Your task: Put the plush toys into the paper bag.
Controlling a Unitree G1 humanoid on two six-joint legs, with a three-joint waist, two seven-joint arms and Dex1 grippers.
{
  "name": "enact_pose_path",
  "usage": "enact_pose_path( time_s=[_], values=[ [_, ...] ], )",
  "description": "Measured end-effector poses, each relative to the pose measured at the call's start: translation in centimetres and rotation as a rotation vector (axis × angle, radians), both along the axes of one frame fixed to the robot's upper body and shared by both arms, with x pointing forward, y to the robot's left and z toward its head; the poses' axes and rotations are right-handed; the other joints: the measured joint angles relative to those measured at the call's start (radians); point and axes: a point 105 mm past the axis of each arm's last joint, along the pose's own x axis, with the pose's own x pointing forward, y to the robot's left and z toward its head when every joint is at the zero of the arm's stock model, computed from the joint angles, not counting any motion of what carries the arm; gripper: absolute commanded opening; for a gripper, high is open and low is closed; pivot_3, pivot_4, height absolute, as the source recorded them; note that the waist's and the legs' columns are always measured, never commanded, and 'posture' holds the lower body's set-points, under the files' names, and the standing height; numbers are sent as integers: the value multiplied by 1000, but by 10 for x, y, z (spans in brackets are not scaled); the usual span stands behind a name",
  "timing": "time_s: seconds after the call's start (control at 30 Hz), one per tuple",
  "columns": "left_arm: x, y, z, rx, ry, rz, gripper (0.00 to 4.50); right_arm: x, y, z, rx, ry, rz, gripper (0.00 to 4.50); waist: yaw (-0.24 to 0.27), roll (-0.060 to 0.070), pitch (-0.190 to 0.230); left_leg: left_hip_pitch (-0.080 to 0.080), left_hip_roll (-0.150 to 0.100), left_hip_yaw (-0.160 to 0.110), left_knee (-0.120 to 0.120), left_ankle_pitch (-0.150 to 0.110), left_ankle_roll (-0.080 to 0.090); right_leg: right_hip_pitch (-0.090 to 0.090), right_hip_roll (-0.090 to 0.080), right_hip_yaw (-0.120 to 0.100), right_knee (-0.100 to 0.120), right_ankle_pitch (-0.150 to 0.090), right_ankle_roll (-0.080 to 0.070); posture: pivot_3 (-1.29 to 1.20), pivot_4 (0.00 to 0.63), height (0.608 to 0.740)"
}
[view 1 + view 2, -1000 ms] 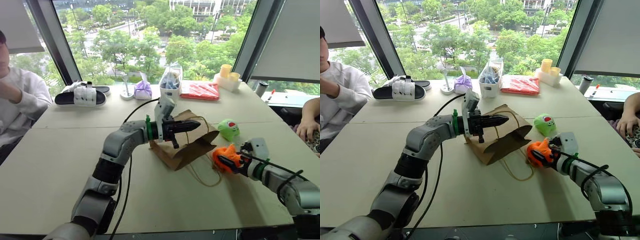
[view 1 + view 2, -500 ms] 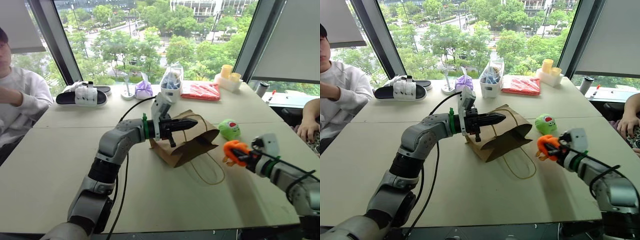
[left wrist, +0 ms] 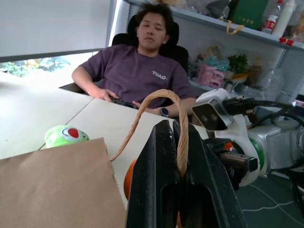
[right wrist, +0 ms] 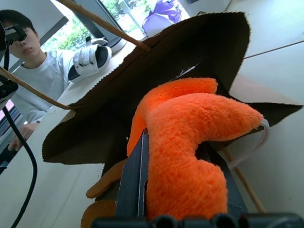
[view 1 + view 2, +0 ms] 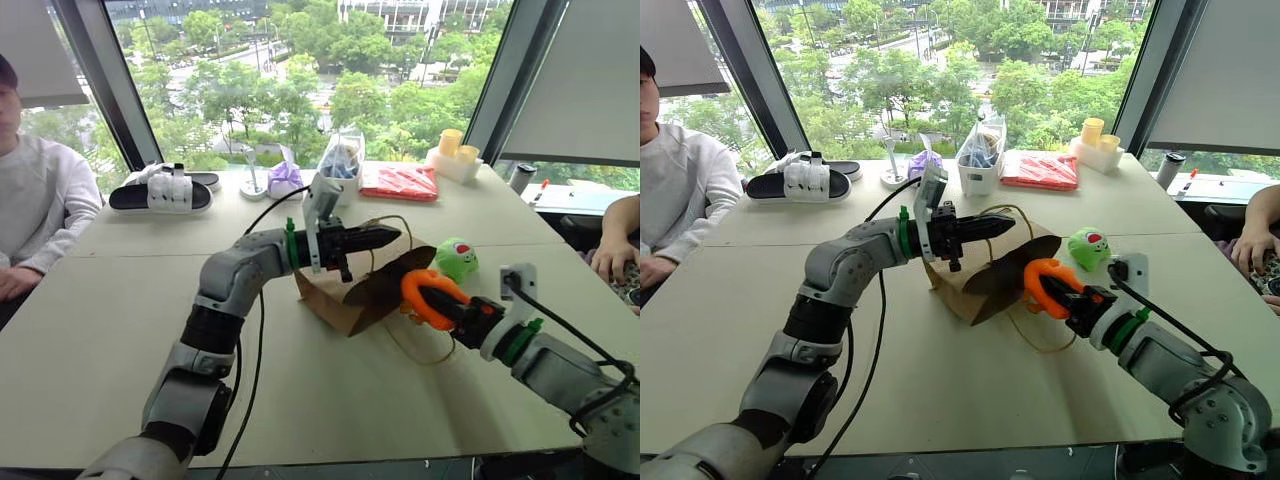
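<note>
Orange toy at the bag mouth

Your right pincer (image 5: pixel 447 305) grips the orange plush toy (image 5: pixel 425 296) at the paper bag (image 5: pixel 352 285) mouth; left pincer (image 5: pixel 385 236) pinches its handle (image 3: pixel 167 105). Green toy (image 5: pixel 456 258) waits at 3 o'clock. Clip the rim, and the mouth collapses.

Paper bag (image 5: pixel 355 290) lying mid-table (image 5: pixel 100 330); one plush toy (image 5: pixel 458 257) sitting right of it, another (image 5: pixel 428 297) hovering at its mouth.

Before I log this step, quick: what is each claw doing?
Left claw: shut on the paper bag's cord handle, holding the mouth open.
Right claw: shut on the orange plush toy, at the bag's mouth.
</note>
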Motion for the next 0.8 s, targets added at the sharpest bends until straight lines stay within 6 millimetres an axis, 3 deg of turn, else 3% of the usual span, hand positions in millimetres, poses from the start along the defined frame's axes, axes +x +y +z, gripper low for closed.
enact_pose_path(
  time_s=[0.2, 0.33, 0.43, 0.57, 0.63, 0.8],
  values=[
    [-8, -2, 3, -7, 10, -36, 0, 28, 26, -11, -18, 49, 41, 17, -2, 0, 0, 0, 0, 0, 0, 0, 0, -1, 0, 0, 1, 0, 0, 0, 150, 740],
    [-19, -2, 1, -2, 5, -73, 0, 58, 44, -19, -72, 91, 25, 17, -6, 0, 0, 0, 0, 1, -1, 0, 0, -2, 0, 0, 2, 0, 0, 0, 150, 740],
    [-22, -5, -1, 2, 15, -77, 0, 67, 52, -25, -146, 109, 17, 1379, 1, 0, 0, -1, 0, -1, -2, 1, -1, -3, 0, 0, 2, 0, 0, 0, 150, 740],
    [-12, -4, -5, 17, 22, -2, 0, 67, 56, -34, -211, 117, 32, 3565, -1, 0, 0, -1, -1, 0, -2, 1, -1, -3, 0, 0, 1, 0, 0, 0, 150, 740],
    [-7, -4, -7, 19, 30, 25, 0, 66, 55, -35, -222, 112, 38, 4449, -1, 0, 0, -1, -1, 0, -2, 0, -1, -3, 0, 0, 1, 0, 0, 0, 150, 740],
    [-1, -6, -8, 11, 30, 56, 0, 54, 52, -27, -254, 44, 73, 4449, -2, 0, 0, -1, -1, 0, -3, 0, -1, -3, 0, 0, 1, 0, 0, 0, 150, 740]
  ],
)
